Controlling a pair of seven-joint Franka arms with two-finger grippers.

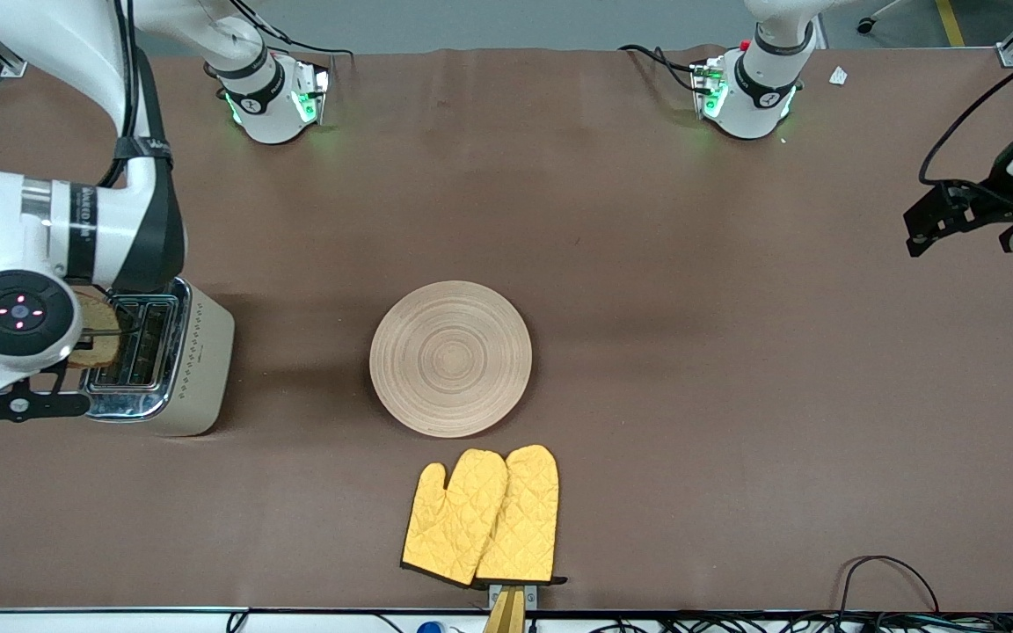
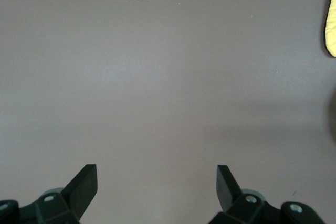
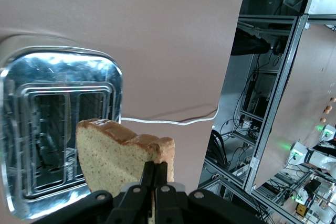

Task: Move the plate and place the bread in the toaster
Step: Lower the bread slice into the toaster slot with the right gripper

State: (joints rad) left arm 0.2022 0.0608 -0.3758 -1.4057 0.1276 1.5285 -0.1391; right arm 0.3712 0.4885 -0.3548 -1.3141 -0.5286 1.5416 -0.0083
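Right gripper (image 3: 154, 184) over the toaster (image 1: 174, 360), jaws clamped on the bread (image 3: 118, 158), slice tilted beside the slots. I'd square it over one slot before lowering. Plate (image 1: 451, 358) mid-counter. Left gripper (image 2: 156, 182) moves over bare counter, jaws spread wide.

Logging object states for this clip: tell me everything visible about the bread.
The bread is one squarish slice, light brown with a speckled crumb and a darker brown crust. It is whole and looks untoasted. The right end effector is shut on one edge of it and holds it tilted in the air beside the toaster's chrome top, not yet in either slot. Nothing else touches it. From the front, the right arm hides most of it.
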